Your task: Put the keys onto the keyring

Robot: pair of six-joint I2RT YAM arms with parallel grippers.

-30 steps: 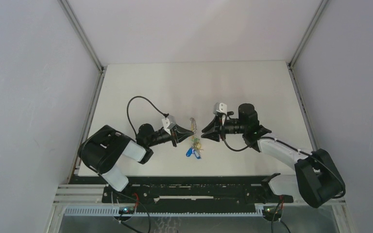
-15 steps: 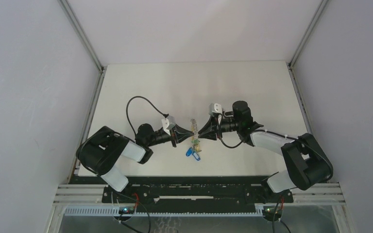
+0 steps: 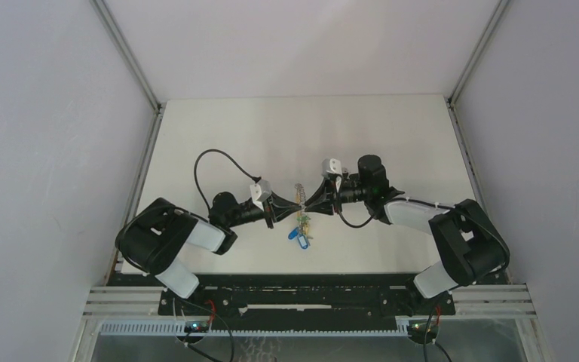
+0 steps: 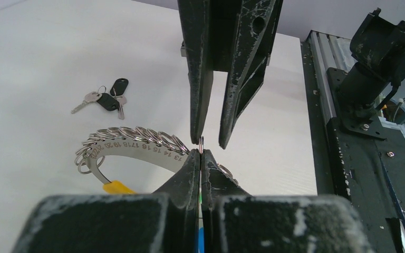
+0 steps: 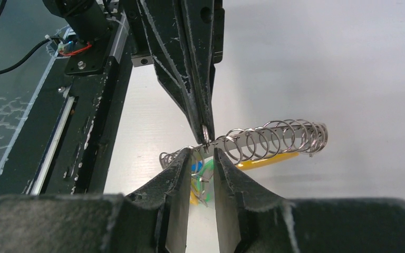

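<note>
The keyring (image 4: 137, 143), a curved silvery band strung with several small wire loops, hangs above the table between both arms. My left gripper (image 4: 200, 154) is shut on one small loop at the keyring's near end. In the right wrist view its tips (image 5: 205, 138) pinch that loop. My right gripper (image 5: 203, 152) is open, with a fingertip on either side of the same loop, tip to tip with the left gripper (image 3: 295, 204). Yellow (image 5: 266, 161), green (image 5: 204, 169) and blue keys hang from the keyring. Black keys (image 4: 108, 99) lie loose on the table beyond it.
The black base rail (image 4: 358, 158) with the arm mounts runs along the table's near edge. A black cable (image 3: 212, 160) loops up behind the left wrist. Grey walls close in the white table (image 3: 309, 128) on both sides and at the back.
My right arm has swung left until its tips meet the left gripper at the keyring, and its jaws have narrowed. The left gripper has kept its hold and barely moved.
</note>
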